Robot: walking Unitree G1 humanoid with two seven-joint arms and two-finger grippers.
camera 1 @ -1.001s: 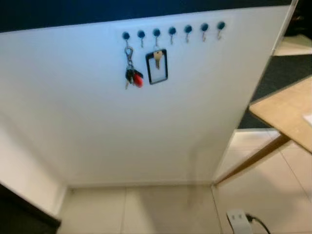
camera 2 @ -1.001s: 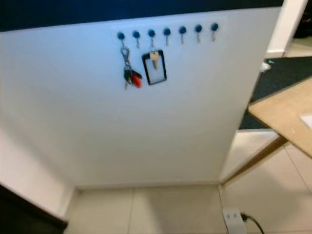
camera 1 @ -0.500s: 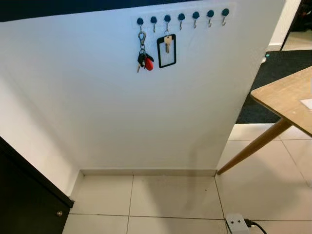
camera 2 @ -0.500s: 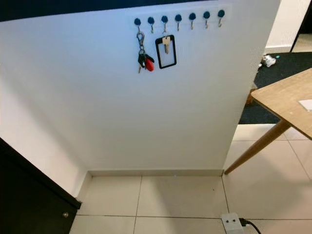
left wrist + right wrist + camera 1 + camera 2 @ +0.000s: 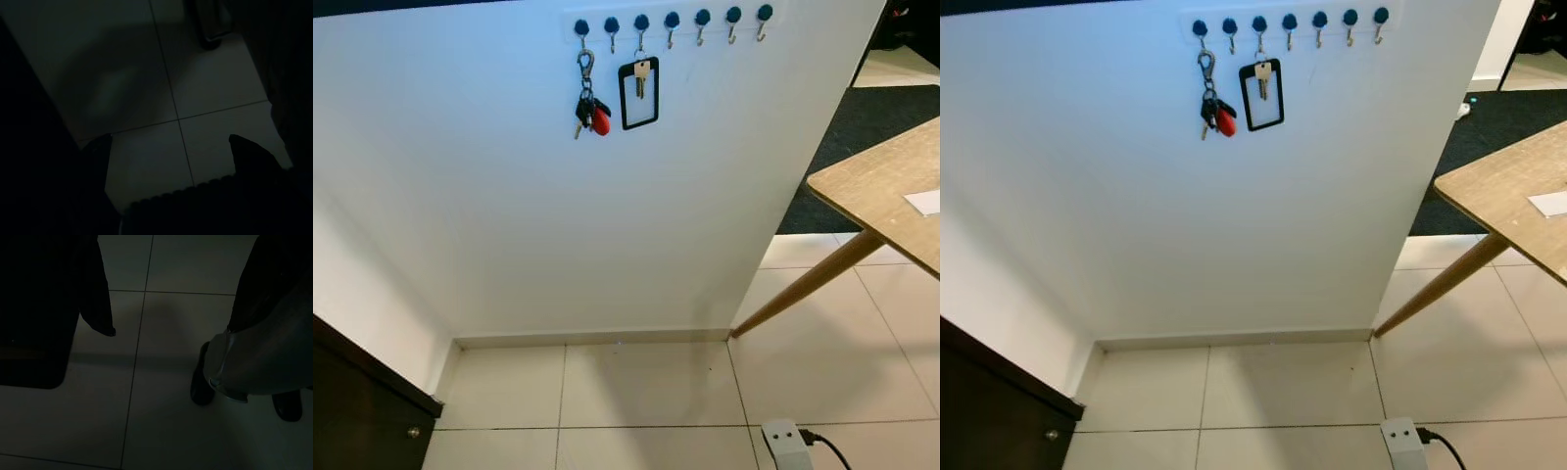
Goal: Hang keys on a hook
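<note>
A bunch of keys with a red fob (image 5: 587, 110) hangs by a metal clip from the leftmost of a row of blue-capped hooks (image 5: 672, 20), high on a white wall panel (image 5: 607, 225). Two hooks along hangs a black-framed holder with a single key (image 5: 638, 94). The other hooks are bare. In the dark left wrist view, my left gripper (image 5: 168, 147) hangs over the floor tiles, open, with nothing between its fingers. My right gripper (image 5: 176, 313) also hangs low over the tiles, open and holding nothing.
A wooden table (image 5: 891, 196) on a slanted leg juts in from the right, beside a dark rug (image 5: 891, 127). A dark cabinet (image 5: 362, 411) fills the lower left corner. A white power strip with a cable (image 5: 786, 443) lies on the tiled floor.
The whole picture has shifted and sharpened, so the camera moved. The keys and the holder hang on the same hooks as before.
</note>
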